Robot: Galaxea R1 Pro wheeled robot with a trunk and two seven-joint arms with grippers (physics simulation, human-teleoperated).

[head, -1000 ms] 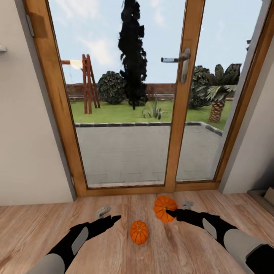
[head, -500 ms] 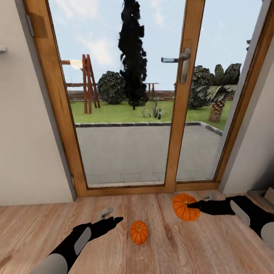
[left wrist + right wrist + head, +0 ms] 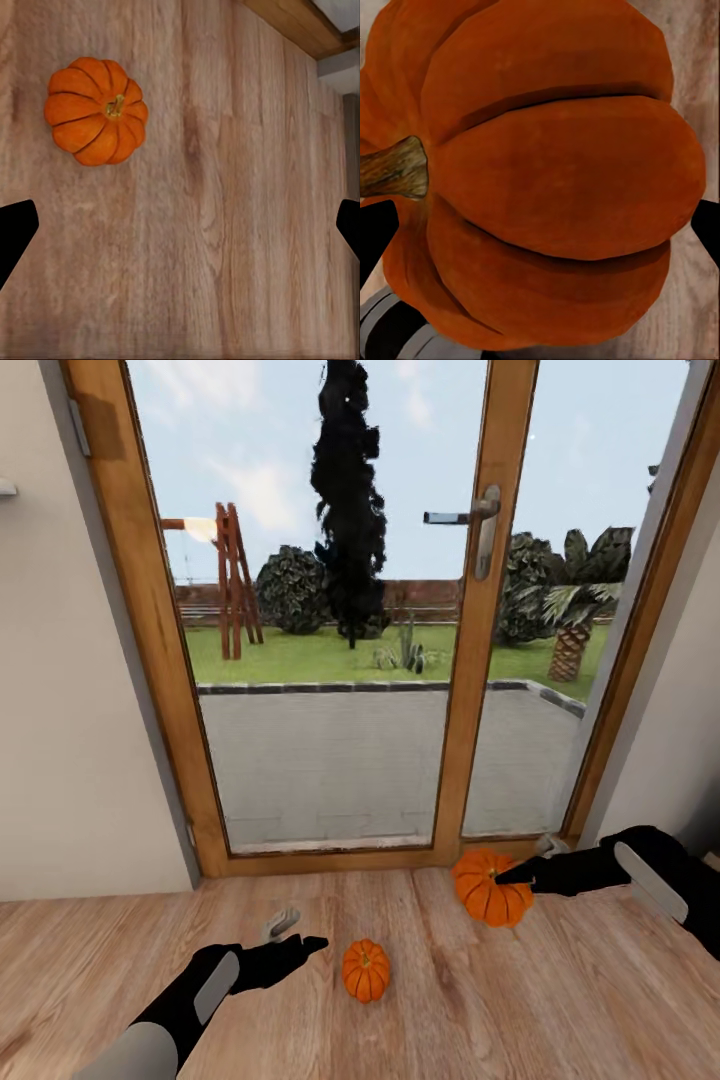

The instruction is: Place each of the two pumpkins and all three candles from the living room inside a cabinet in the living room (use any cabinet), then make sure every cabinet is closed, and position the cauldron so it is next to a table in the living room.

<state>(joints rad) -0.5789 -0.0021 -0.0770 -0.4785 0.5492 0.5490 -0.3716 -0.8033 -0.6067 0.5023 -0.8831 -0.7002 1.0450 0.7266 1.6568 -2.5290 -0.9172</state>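
1. The left gripper [image 3: 290, 938] was seen with its fingers apart and nothing between them, poised low over the wood floor [image 3: 120, 950]. The smaller pumpkin [image 3: 366, 970] lay on the floor just beside it, off to one side of the gap between the fingers in the left wrist view [image 3: 96, 110]. A closing there would have been judged likely to miss or to nudge the ribbed ball away.
2. The right gripper [image 3: 522, 867] was clamped on the larger pumpkin [image 3: 491, 887], held near the door sill. In the right wrist view the pumpkin [image 3: 547, 180] bulged wide between the fingertips, so a slip on the rounded ribs was judged possible.
3. The glazed door [image 3: 330, 660] with its wooden frame [image 3: 480, 660] stood just beyond, and a swing of either arm might have struck it.
4. A wall corner [image 3: 660, 710] was seen close to the right arm, leaving little room there.
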